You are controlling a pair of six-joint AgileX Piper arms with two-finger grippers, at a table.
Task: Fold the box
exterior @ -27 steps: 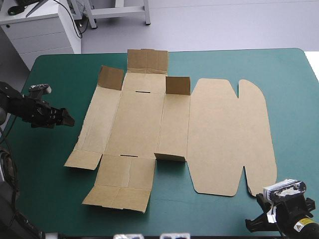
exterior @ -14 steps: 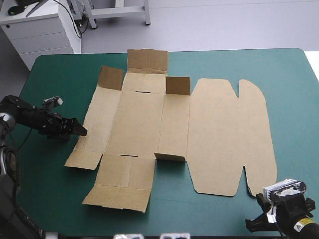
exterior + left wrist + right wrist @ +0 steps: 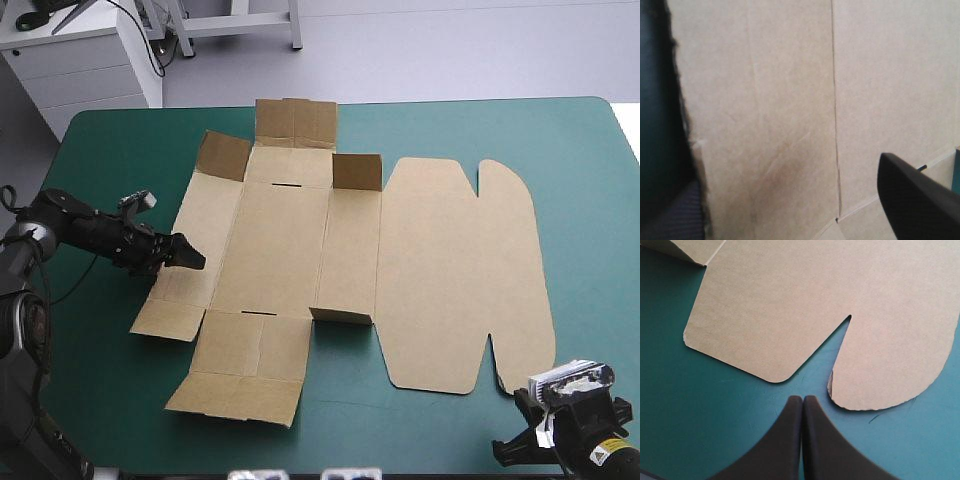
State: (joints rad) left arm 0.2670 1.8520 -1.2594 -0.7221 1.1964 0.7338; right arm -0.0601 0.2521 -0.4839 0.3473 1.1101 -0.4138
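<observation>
The box [image 3: 280,250] lies flat on the counter [image 3: 580,200], its left side under my wide-open left gripper [image 3: 188,256], so I think I pinch that edge next and lift; my right gripper [image 3: 802,405] is closed.

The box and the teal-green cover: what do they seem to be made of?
The box looks like thin brown paperboard, matte, with pressed fold lines and slightly ragged cut edges. The teal-green cover seems a smooth, dull mat, perhaps rubber or vinyl; the pictures leave this open.
</observation>
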